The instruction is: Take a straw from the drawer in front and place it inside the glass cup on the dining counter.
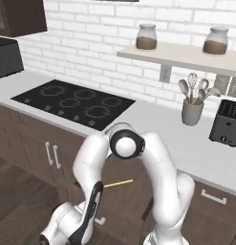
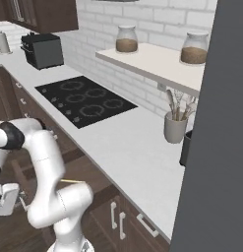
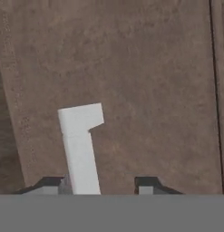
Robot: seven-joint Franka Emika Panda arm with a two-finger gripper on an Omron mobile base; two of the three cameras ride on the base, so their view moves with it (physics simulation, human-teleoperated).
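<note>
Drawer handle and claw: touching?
Cannot tell. Hand view: the handle sits inside the claw, close against one fingertip, but neither contact nor gap shows plainly.

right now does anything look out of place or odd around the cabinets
No: the straw shows as a pale yellow stick lying in the open drawer. Nothing looks spilled or damaged.

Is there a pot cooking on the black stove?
No, the black stove has nothing on it; its ring burners are all bare in the left base view.
</note>
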